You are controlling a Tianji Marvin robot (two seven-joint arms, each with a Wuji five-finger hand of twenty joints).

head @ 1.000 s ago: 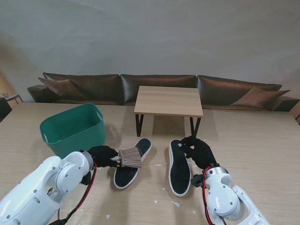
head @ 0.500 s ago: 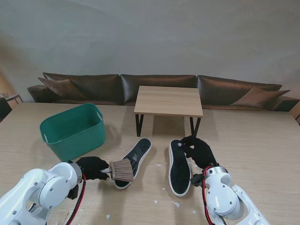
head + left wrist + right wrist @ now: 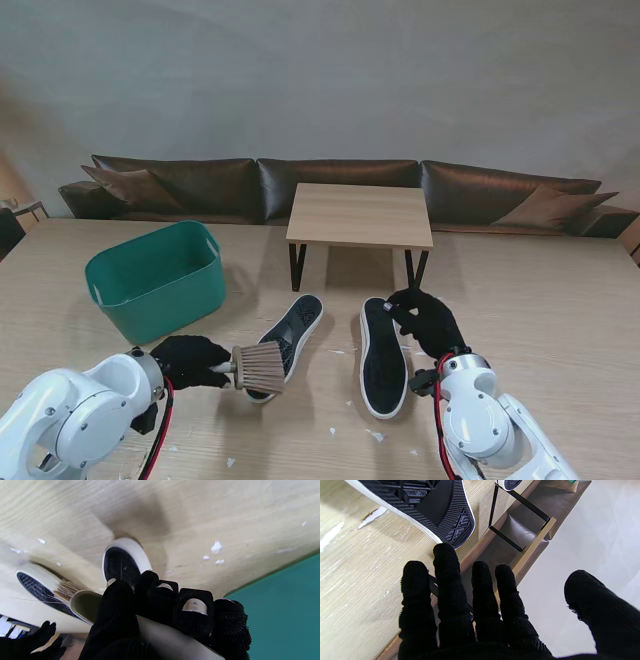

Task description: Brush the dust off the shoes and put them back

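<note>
- Stand view: left hand [image 3: 190, 361] closed round the handle of a brush [image 3: 259, 367], bristles over the near end of the left shoe [image 3: 283, 344]. Both shoes sole-up on the wooden table [image 3: 540, 300], toes pointing away, well apart from each other. Right hand [image 3: 428, 321] resting at the far end of the right shoe [image 3: 383, 355]; whether the fingers actually clasp it cannot be told here. Green basket [image 3: 155, 278] to the left, small side table [image 3: 361, 215] beyond the shoes, white flecks [image 3: 375, 435] scattered nearer to me.
- Left wrist view: black-gloved fingers [image 3: 192, 615] wrapped round the pale brush handle [image 3: 165, 637], bristles [image 3: 66, 591] splayed beside one white-rimmed sole [image 3: 122, 563]; green basket wall [image 3: 282, 600] alongside.
- Right wrist view: fingers [image 3: 450, 587] stretched out and slightly apart, thumb [image 3: 597, 605] wide, nothing between them; ridged black sole [image 3: 425, 505] just beyond the fingertips.
</note>
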